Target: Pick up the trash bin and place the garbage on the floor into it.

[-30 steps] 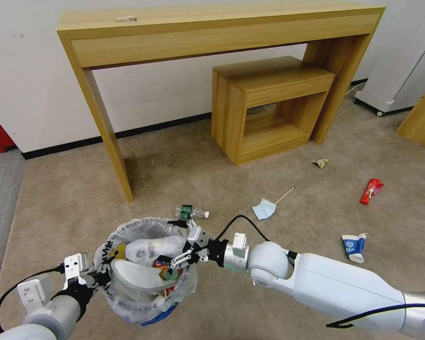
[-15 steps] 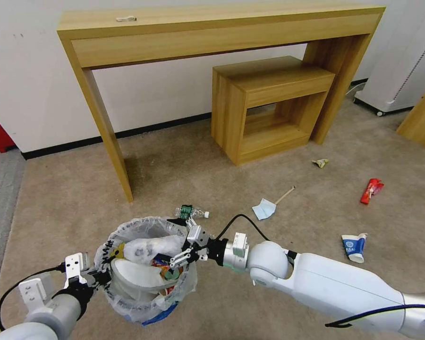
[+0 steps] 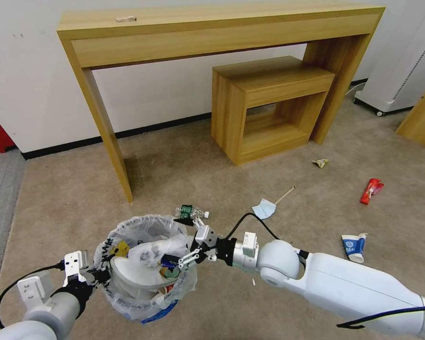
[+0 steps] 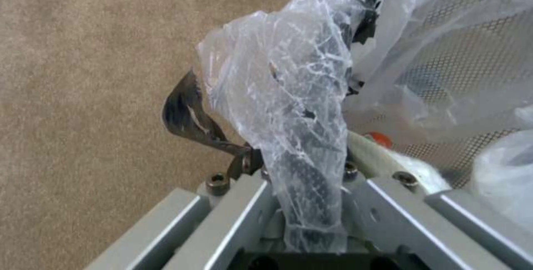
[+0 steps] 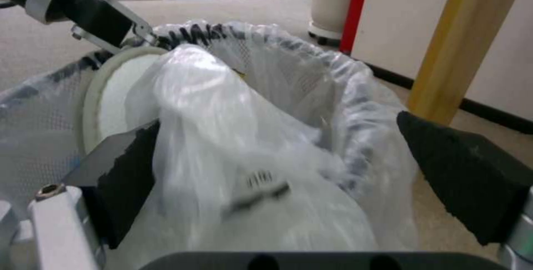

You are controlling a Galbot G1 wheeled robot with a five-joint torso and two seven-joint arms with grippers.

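Bin: the trash bin (image 3: pixel 144 269) hangs off the floor (image 3: pixel 71 198), its rim clamped in the left gripper (image 3: pixel 97 276), slippers inside.
Right gripper: the right gripper (image 3: pixel 186 245) is spread apart over the rim, empty.
Left to collect: bottle (image 3: pixel 190 212), mask (image 3: pixel 264 208), cup (image 3: pixel 354 247), red packet (image 3: pixel 371 190).
Views: the left wrist view shows the bag (image 4: pixel 300 107) pinched.

No legible text — only unreadable print on the bin liner (image 3: pixel 109 246) and paper cup (image 3: pixel 353 246)
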